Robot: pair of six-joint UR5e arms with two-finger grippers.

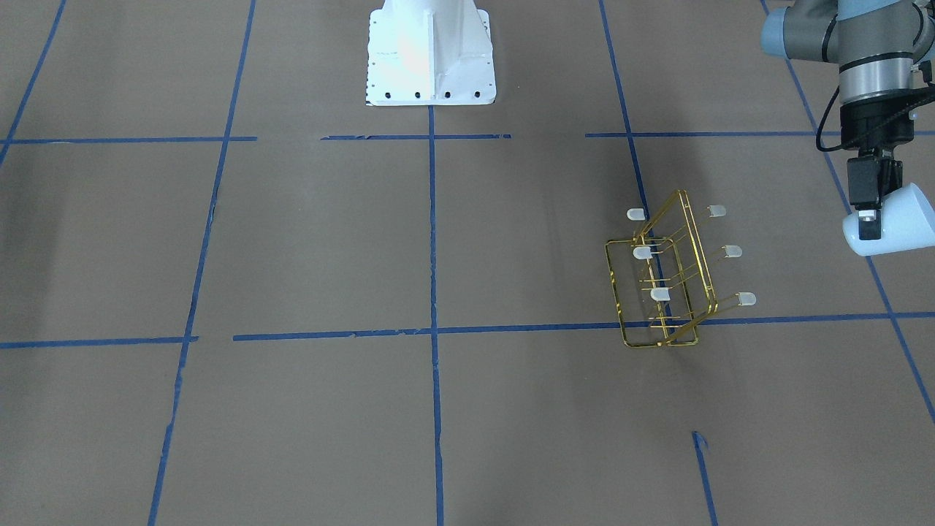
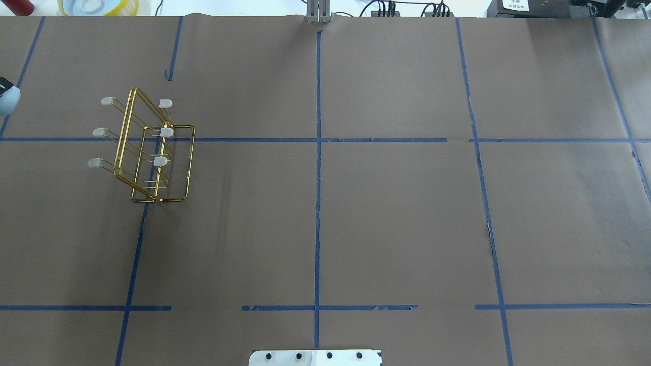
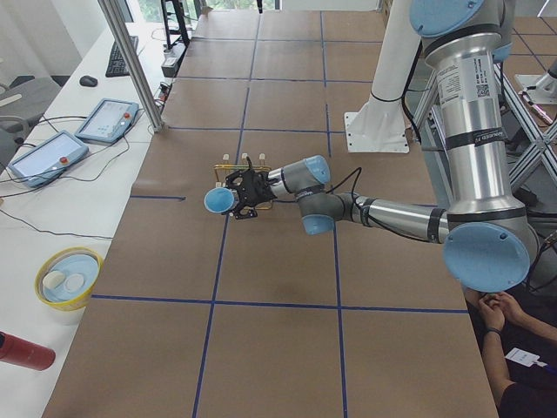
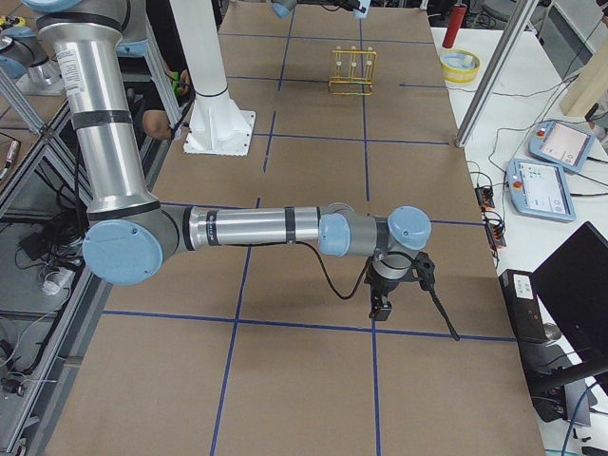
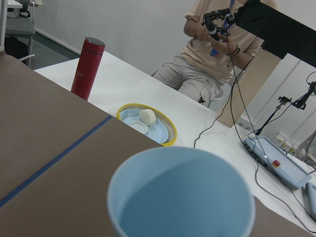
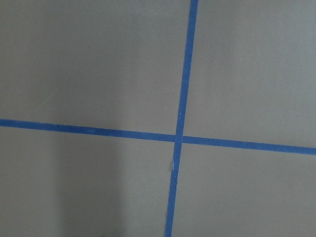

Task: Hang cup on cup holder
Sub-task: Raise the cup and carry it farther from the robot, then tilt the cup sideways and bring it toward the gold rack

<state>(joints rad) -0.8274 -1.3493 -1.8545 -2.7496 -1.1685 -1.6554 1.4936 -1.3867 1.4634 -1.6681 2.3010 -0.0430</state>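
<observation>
My left gripper [image 1: 868, 219] is shut on the pale blue cup [image 1: 895, 223] and holds it on its side above the table. The cup's open mouth fills the bottom of the left wrist view [image 5: 182, 197]. Only the cup's edge shows at the left border of the overhead view [image 2: 7, 99]. The gold wire cup holder [image 1: 660, 294] stands on the table, apart from the cup; it also shows in the overhead view [image 2: 160, 161]. Its capped prongs are all bare. My right gripper [image 4: 380, 304] hangs low over the table far from the rack; I cannot tell whether it is open or shut.
A yellow-rimmed bowl [image 5: 148, 126] and a red bottle [image 5: 88, 68] sit on the white side table beyond the table's left end. A seated person [image 5: 217, 49] is behind them. The white robot base [image 1: 429, 55] stands at the table's near edge.
</observation>
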